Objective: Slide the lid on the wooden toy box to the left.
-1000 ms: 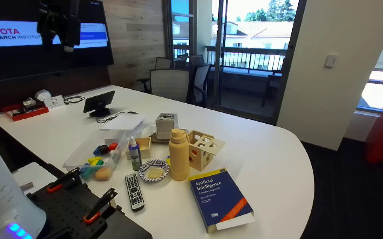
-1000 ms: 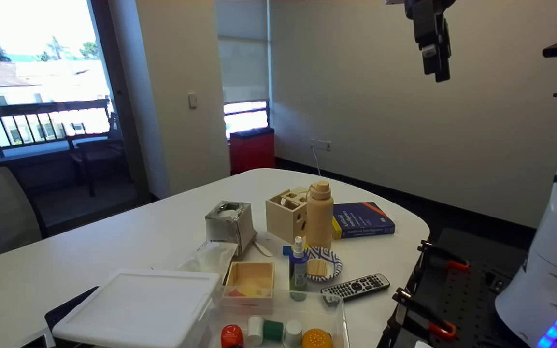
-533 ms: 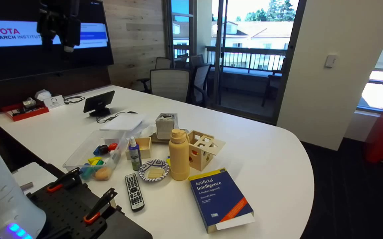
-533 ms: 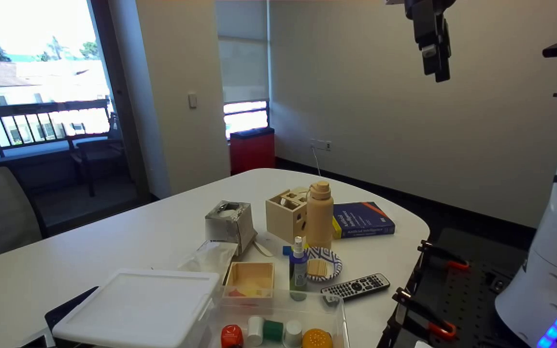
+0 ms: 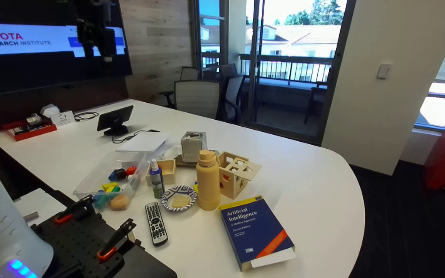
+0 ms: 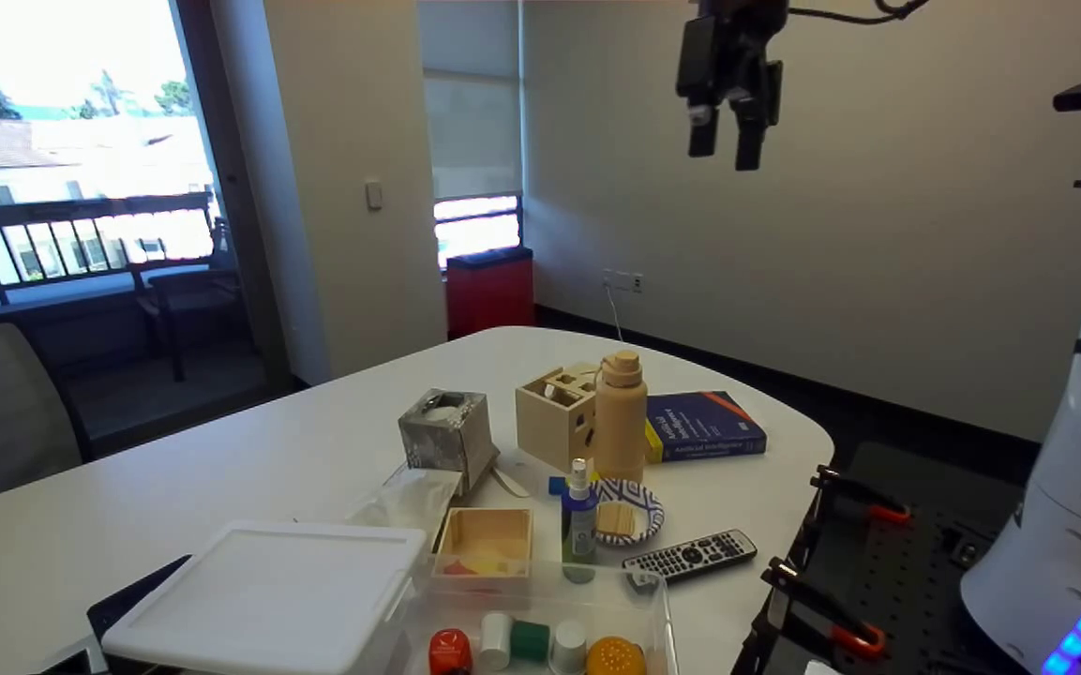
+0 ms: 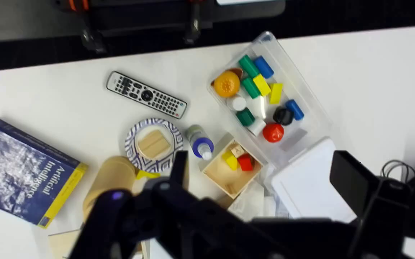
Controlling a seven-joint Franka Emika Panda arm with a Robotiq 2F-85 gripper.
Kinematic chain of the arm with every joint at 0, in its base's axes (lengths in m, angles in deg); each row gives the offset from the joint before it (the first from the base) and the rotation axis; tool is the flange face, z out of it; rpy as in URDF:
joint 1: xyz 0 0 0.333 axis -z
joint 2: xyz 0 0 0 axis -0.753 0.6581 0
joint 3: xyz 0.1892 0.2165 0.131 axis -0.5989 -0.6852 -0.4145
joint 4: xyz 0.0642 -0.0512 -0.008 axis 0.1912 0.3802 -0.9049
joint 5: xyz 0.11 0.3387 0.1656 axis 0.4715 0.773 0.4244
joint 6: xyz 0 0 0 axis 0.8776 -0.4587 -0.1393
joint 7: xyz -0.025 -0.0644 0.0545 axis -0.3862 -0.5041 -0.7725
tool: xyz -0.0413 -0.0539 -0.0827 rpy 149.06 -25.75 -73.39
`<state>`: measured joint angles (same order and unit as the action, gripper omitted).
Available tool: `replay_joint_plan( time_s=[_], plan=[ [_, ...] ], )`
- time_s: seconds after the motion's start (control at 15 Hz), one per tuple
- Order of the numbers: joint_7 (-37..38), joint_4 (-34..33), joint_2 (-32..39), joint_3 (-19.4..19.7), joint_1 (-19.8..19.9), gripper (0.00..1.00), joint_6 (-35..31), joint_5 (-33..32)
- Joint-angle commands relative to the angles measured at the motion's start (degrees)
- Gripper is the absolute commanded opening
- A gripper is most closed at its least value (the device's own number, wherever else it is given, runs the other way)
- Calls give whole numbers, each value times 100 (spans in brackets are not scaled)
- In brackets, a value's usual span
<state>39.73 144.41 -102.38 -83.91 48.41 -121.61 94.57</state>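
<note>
The wooden toy box [image 5: 234,187] is a pale cube with shape cut-outs, standing partly behind the yellow bottle [image 5: 208,181]. It also shows in an exterior view [image 6: 548,427]. Its lid [image 5: 251,170] is a thin pale panel with cut-outs, lying on top and sticking out past one side; part of the box top is uncovered. In the wrist view the lid's end [image 7: 62,244] shows at the bottom edge, and my gripper hides most of the box. My gripper [image 6: 726,152] is open and empty, high above the table; it shows open in the wrist view [image 7: 265,167].
The bottle stands close against the box. A blue book [image 5: 257,231], patterned bowl [image 5: 179,198], spray bottle [image 5: 156,179], remote [image 5: 156,224], small open wooden box [image 6: 486,542], tissue box [image 6: 446,436] and clear bin of toys [image 7: 301,108] are around it.
My gripper has moved rightward in one exterior view and leftward in the other, and has turned so both fingers show apart. The box, lid and other objects have not moved.
</note>
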Motion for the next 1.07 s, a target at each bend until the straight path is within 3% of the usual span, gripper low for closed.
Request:
replay_joint_plan(
  time_s=[0.0, 0.27, 0.47, 1.0],
  plan=[
    [635, -653, 1339, -237, 73, 100, -1178, 445],
    [1052, -1353, 2526, -176, 107, 100, -2487, 564],
    [1359, -1998, 3312, 40, 246, 100, -2968, 545],
    [1819, -3738, 5354, 734, 769, 100, -3149, 615]
  ],
)
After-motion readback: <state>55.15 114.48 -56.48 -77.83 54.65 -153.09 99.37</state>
